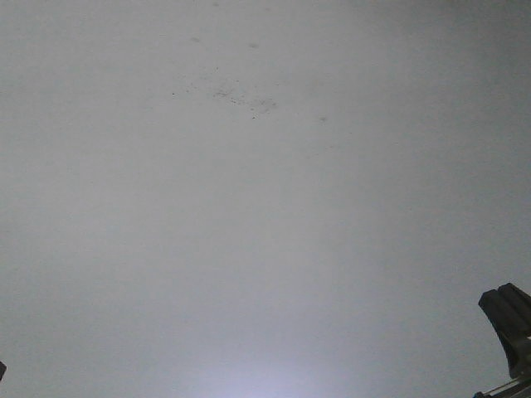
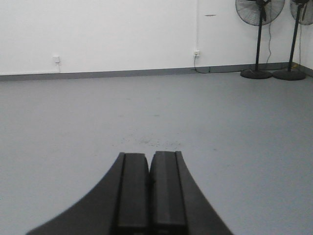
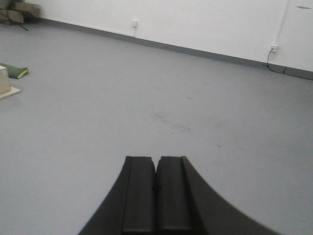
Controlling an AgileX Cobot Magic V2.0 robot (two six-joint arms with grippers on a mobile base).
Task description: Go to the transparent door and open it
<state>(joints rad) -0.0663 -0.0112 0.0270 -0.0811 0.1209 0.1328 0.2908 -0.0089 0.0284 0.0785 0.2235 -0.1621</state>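
Observation:
The transparent door is out of view in all three views. My left gripper (image 2: 149, 156) is shut and empty, its black fingers pressed together above bare grey floor. My right gripper (image 3: 156, 159) is also shut and empty over the same floor. In the front view a black part of the right arm (image 1: 508, 319) shows at the lower right corner and the tip of the left gripper at the lower left edge, over grey floor with a patch of dark specks (image 1: 236, 95).
A white wall (image 2: 122, 34) with a grey skirting and sockets stands ahead. Two black pedestal fans (image 2: 259, 39) stand at the right of the left wrist view. A green cushion (image 3: 14, 71) and a low wooden platform (image 3: 7, 85) lie at the left of the right wrist view.

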